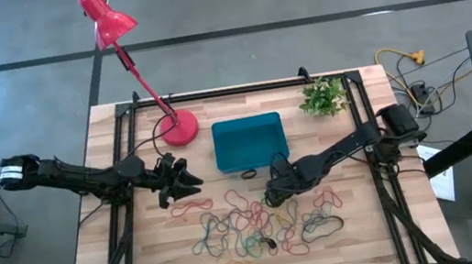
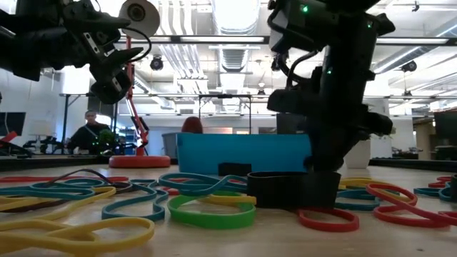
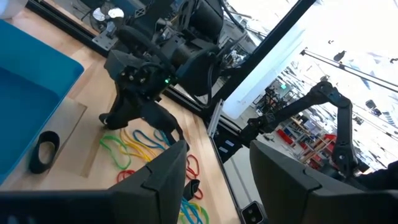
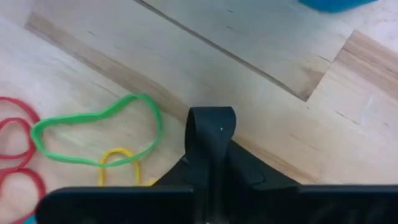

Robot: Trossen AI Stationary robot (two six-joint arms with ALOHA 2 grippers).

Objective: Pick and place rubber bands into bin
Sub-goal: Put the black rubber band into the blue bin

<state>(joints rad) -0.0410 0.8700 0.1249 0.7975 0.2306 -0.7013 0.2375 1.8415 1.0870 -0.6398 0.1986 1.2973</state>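
Right wrist view shows the right gripper (image 4: 210, 163) down at the pale wooden table (image 4: 261, 68), its two dark fingers pressed together around a wide black rubber band (image 4: 211, 127), whose free end stands up as a loop beyond the fingertips. Near it on the wood lie a thin green rubber band (image 4: 93, 134), a small yellow band (image 4: 118, 163) and red bands (image 4: 15, 152). From above, this gripper (image 1: 278, 184) sits just in front of the low-walled rectangular teal-blue plastic bin (image 1: 248, 141), at the far edge of a scattered pile of coloured rubber bands (image 1: 249, 227) spread across the middle of the table. At table height, another, loose black band rests on the surface among green, teal, yellow and red loops, with the bin (image 2: 243, 153) behind it.

The left gripper (image 1: 182, 178) hangs above the table, left of the bin and near the round base of the red desk lamp (image 1: 178, 127). Its fingers (image 3: 155, 180) stand apart, with nothing between them.
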